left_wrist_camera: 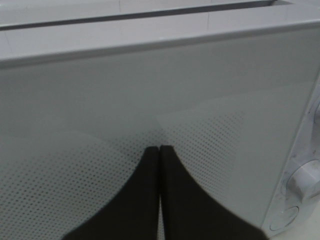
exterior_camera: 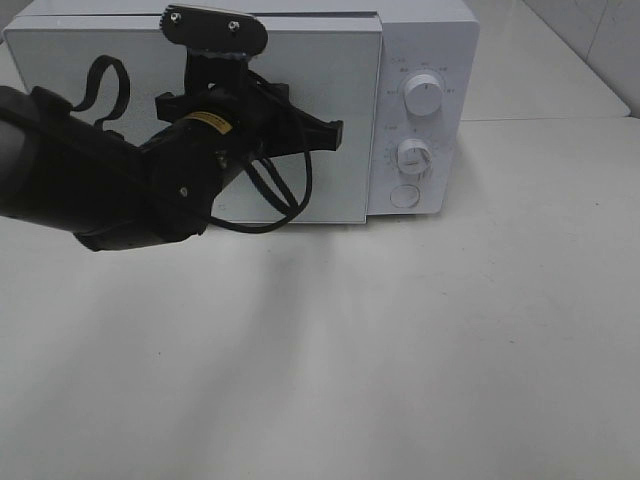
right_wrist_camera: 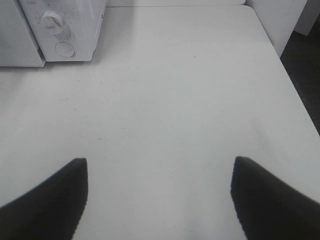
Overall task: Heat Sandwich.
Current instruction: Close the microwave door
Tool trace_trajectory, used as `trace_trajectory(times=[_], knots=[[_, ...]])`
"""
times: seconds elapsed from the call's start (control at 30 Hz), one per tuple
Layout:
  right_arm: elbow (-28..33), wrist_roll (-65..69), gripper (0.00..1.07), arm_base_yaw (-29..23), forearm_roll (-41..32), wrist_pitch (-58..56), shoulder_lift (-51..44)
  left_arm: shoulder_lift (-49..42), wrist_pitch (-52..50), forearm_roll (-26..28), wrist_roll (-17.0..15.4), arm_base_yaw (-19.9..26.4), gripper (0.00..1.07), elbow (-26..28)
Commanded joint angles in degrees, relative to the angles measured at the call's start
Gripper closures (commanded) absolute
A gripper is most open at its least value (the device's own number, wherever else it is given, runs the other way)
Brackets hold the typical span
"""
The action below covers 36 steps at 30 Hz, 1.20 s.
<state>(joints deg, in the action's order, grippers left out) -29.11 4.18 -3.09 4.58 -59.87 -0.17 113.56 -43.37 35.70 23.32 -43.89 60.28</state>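
Note:
The sandwich is out of view in every frame. The white microwave (exterior_camera: 420,40) stands at the back of the table with its door (exterior_camera: 340,70) slightly ajar. My left gripper (exterior_camera: 330,130) is shut with nothing between its fingers, and its tips are at the front of the door. In the left wrist view the left gripper (left_wrist_camera: 159,148) has its two black fingers pressed together against the door's dotted window (left_wrist_camera: 215,145). My right gripper (right_wrist_camera: 161,160) hangs open and empty above the bare table (right_wrist_camera: 175,90), away from the microwave (right_wrist_camera: 75,30).
The microwave's control panel has two round knobs (exterior_camera: 423,97) (exterior_camera: 413,155) and a round button (exterior_camera: 403,195) below them. The left arm's black cable (exterior_camera: 285,205) loops in front of the door. The table's right edge (right_wrist_camera: 295,95) shows in the right wrist view.

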Motion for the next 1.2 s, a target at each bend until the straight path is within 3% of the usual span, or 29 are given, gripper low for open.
trace_trajectory(times=[0.03, 0.4, 0.77, 1.2], knots=[[0.17, -0.92, 0.32, 0.06, 0.06, 0.57, -1.55, 1.09, -1.38, 3.44, 2.06, 0.8, 1.07, 3.09], [0.17, -0.97, 0.32, 0.06, 0.06, 0.57, -1.55, 3.78, 1.49, 6.93, 5.96, 1.6, 1.07, 8.65], [0.17, -0.92, 0.32, 0.06, 0.06, 0.57, -1.55, 3.32, 1.49, 6.65, 6.3, 1.49, 1.07, 8.59], [0.17, -0.92, 0.32, 0.06, 0.06, 0.57, -1.55, 1.03, 9.28, 6.93, 6.53, -0.11, 1.07, 8.42]])
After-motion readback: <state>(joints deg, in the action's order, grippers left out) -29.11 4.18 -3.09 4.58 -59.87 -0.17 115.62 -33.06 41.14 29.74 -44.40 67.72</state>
